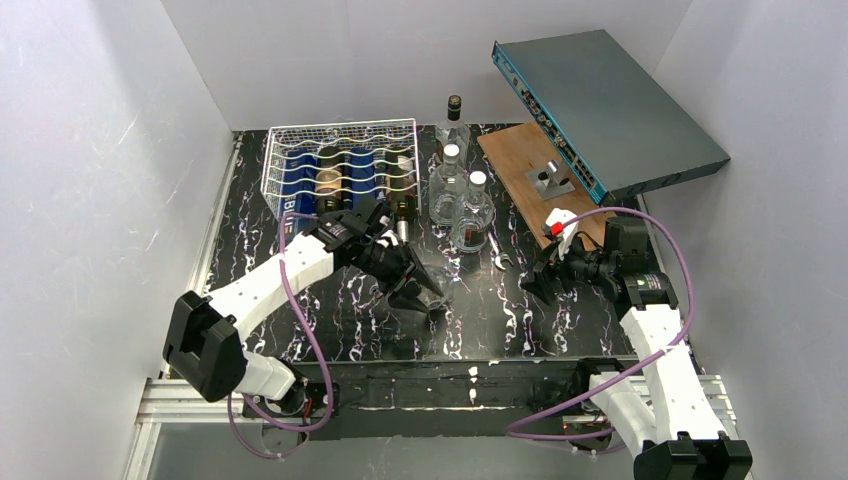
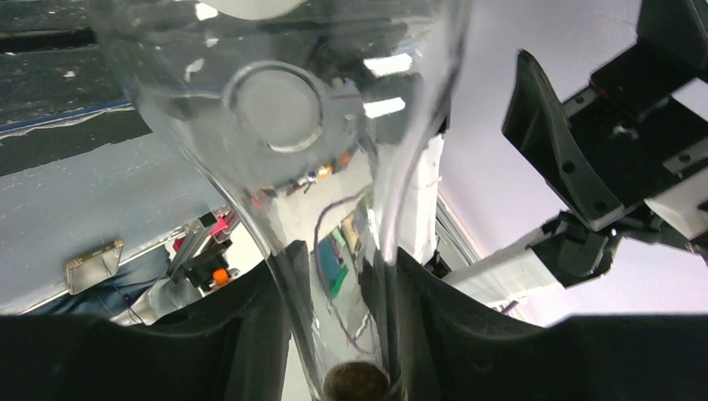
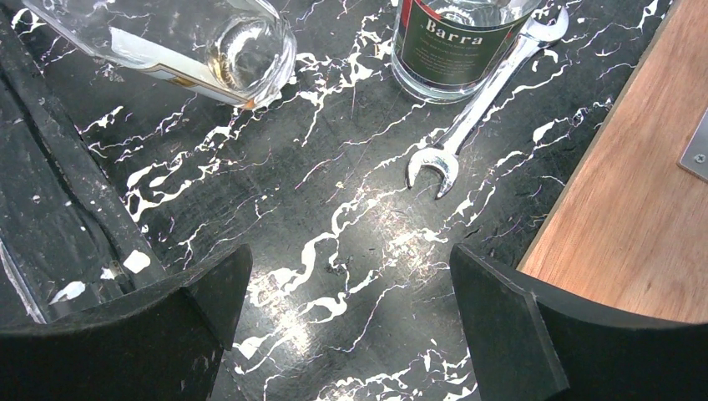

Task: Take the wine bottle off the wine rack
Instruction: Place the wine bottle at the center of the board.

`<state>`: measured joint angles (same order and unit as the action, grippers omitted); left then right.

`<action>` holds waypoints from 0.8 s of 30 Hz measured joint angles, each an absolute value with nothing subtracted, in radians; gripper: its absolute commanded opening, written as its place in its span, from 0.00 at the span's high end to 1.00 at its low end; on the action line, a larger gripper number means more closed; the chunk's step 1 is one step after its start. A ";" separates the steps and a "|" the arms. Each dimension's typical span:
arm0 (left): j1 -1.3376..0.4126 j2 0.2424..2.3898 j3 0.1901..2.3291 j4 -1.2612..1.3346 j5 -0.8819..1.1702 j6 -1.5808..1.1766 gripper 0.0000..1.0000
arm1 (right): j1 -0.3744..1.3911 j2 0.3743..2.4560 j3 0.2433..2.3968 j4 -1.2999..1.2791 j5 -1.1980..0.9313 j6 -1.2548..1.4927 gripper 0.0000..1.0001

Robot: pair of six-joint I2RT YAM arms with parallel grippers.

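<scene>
Fingers (image 2: 501, 351) of the left end effector (image 2: 355, 368), matte black, pinch the slim neck of the wine bottle (image 2: 284, 109), which is smooth clear glass with a round dimpled base. The bottle is off the wine rack (image 1: 340, 133), held roughly on its side over the black, white-veined worktop (image 1: 480, 320) in front of that silver wire basket, where dark bottles (image 1: 330, 180) lie under wavy rows. From above, the clear glass is hard to pick out; it is probably just past the fingertips. Only the right wrist view shows its pale label, plus a steel wrench (image 3: 472, 117) beside a standing labelled bottle (image 3: 455, 42). The right end effector (image 3: 351, 317) hangs spread wide above the worktop.
</scene>
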<state>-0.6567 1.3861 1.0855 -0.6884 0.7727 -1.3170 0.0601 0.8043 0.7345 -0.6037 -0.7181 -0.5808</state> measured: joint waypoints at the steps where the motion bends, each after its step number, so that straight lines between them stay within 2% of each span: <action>1: -0.657 1.386 1.093 -0.685 0.777 -1.312 0.54 | 0.060 0.804 0.735 -0.604 -0.718 -0.581 0.02; 24: -0.657 1.430 1.199 -0.633 0.837 -1.261 0.41 | 0.060 0.804 0.735 -0.604 -0.718 -0.583 0.02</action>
